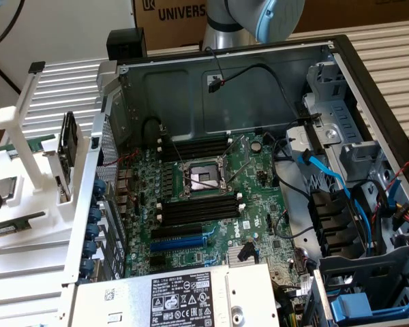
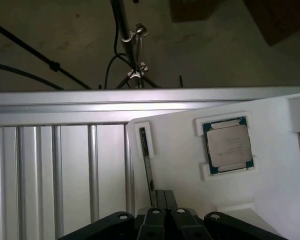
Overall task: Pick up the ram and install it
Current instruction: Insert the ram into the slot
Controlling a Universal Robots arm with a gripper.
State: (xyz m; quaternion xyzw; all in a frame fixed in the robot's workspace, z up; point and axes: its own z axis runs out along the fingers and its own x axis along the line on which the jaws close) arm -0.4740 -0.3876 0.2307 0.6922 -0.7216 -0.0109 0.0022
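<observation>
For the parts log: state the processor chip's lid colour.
Silver processor chip, green-edged; clearest in the wrist view.

Exterior view: upper memory slots point(image 1: 194, 148) and lower memory slots point(image 1: 199, 208) open from above, processor socket point(image 1: 203, 178) between. Thin black cable point(image 1: 255, 67) loops along case wall point(image 1: 170, 85), clear of slots. Crowding exterior view's right: drive cage point(image 1: 344, 136), blue SATA cables point(image 1: 325, 176).

Wrist view: ram point(image 2: 149, 172) edge-on in white holder point(image 2: 180, 165), processor chip point(image 2: 226, 145) well apart. Near ram's end: gripper point(image 2: 164, 200), jaws together.

A square processor chip point(image 2: 227, 146) rests in a white holder point(image 2: 180, 155) beside metal slats point(image 2: 55, 170).
</observation>
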